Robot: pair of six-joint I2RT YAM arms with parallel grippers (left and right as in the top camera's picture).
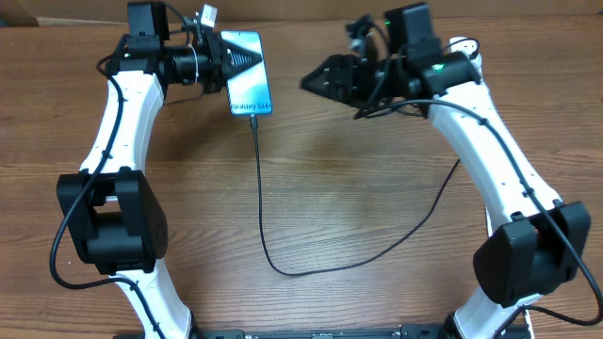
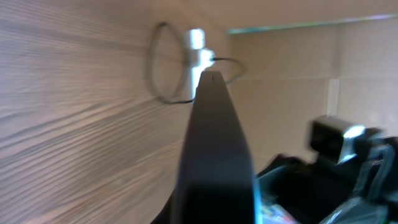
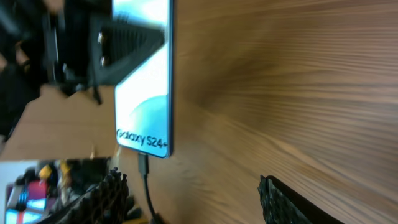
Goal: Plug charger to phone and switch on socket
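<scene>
Wooden table (image 1: pixel 330 188), left claw (image 1: pixel 250 57) closed around phone (image 1: pixel 250 99), right claw (image 1: pixel 309 82) apart — right wrist shows charger (image 3: pixel 144 165) plugged

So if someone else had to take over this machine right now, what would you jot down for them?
Left hand: shut, gripping the phone, which is held above the table.
Right hand: open and empty, to the right of the phone.
Charger: its connector sits at the phone's bottom edge and looks plugged in. The cable loops across the table and runs under the right arm.
Done: phone end, apparently.
Left: switch on the socket, which no view shows clearly.
</scene>
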